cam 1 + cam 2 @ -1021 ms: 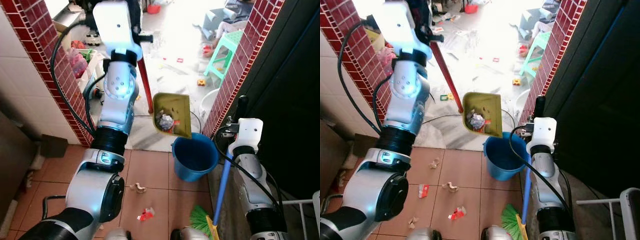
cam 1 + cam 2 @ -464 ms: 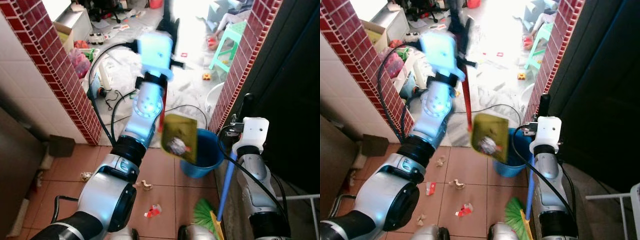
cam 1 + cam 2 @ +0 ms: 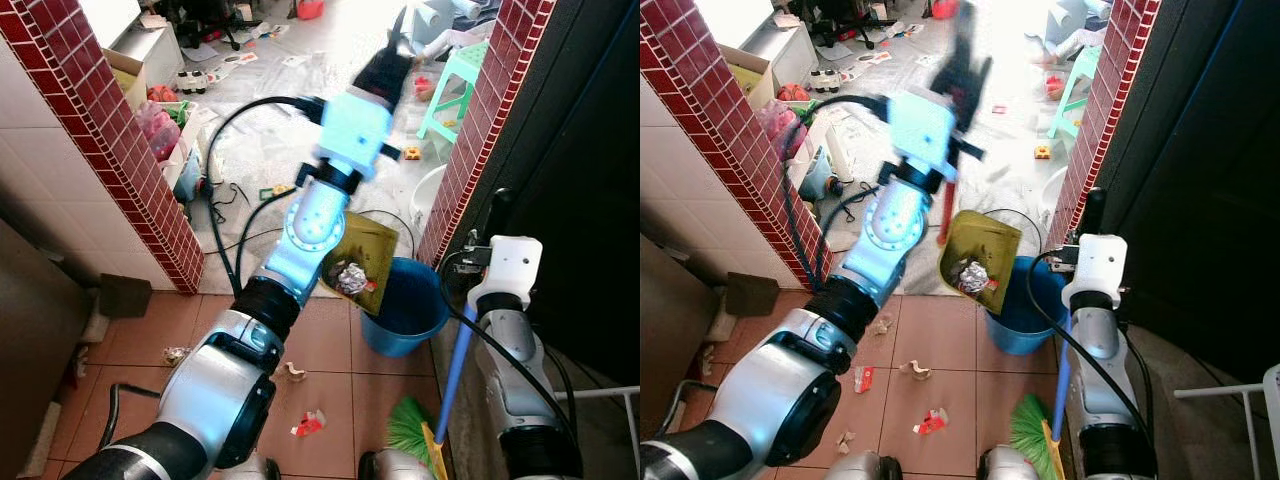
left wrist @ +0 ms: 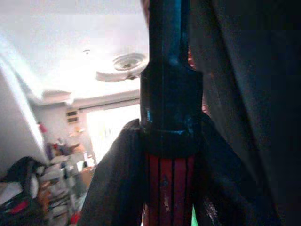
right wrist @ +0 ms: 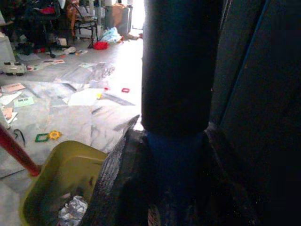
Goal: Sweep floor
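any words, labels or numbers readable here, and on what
None can be read.
Papers strewn on the far room's floor: print too small and washed out.
Red wrapper on the tiles: too small.
Dustpan, bucket, broom: no label shows.

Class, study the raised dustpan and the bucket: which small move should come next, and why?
Probably tip the dustpan further over the blue bucket. The left gripper holds its red handle, and the crumpled foil lies near the pan's low edge, beside the bucket's rim.
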Tool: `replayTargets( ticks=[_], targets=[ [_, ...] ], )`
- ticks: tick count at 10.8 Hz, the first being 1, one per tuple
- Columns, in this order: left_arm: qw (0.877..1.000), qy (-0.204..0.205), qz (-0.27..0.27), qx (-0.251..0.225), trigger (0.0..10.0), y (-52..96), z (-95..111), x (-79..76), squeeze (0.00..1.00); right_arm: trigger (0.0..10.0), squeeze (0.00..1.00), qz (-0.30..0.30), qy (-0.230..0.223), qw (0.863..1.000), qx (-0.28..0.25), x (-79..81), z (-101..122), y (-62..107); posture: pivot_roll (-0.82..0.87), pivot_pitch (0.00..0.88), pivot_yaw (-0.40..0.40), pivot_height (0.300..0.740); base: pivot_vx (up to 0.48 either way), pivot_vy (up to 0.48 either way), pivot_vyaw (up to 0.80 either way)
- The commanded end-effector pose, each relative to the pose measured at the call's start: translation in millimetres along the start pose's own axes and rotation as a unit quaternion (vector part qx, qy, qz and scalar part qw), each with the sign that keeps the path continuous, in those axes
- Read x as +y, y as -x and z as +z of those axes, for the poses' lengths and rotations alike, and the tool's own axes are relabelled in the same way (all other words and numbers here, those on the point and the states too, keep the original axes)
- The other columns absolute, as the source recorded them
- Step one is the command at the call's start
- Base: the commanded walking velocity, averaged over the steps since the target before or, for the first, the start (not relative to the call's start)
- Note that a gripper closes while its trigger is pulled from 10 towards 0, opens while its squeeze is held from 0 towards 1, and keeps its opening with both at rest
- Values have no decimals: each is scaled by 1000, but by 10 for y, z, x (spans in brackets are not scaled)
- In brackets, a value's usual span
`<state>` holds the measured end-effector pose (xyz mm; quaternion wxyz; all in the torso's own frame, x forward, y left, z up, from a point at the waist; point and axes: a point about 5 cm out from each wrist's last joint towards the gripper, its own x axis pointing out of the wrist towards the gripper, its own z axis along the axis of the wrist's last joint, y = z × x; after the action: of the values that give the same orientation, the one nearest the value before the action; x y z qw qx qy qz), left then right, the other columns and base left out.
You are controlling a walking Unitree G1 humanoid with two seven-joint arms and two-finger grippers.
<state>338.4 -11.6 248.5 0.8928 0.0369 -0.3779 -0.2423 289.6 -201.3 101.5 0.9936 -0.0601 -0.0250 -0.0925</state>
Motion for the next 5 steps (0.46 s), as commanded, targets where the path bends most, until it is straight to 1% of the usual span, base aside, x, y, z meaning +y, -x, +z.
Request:
replayTargets(
  ticks=[1, 2, 3, 4, 5],
  targets=[
    [993, 103, -54, -30, 10000, -58, 183, -639, 0, 10000, 0, 8, -8, 1000, -8, 67, 58, -40, -198, 38, 77, 740, 0, 0, 0],
    [985, 135, -107, -30, 10000, -28, 217, -821, 0, 10000, 0, 9, -8, 1000, -8, 72, 58, -45, -195, 37, 76, 740, 0, 0, 0],
    [971, 167, -169, -18, 10000, 3, 232, -984, 0, 10000, 0, 9, -8, 1000, -8, 73, 59, -51, -192, 37, 73, 740, 0, 0, 0],
    [939, 205, -275, -7, 10000, 101, 259, -1223, 0, 10000, 0, 11, -8, 1000, -7, 81, 63, -63, -187, 37, 70, 740, 0, 0, 0],
    [927, 209, -311, -8, 10000, 152, 271, -1282, 0, 10000, 0, 11, -8, 1000, -8, 90, 65, -74, -185, 39, 69, 740, 0, 0, 0]
  ],
)
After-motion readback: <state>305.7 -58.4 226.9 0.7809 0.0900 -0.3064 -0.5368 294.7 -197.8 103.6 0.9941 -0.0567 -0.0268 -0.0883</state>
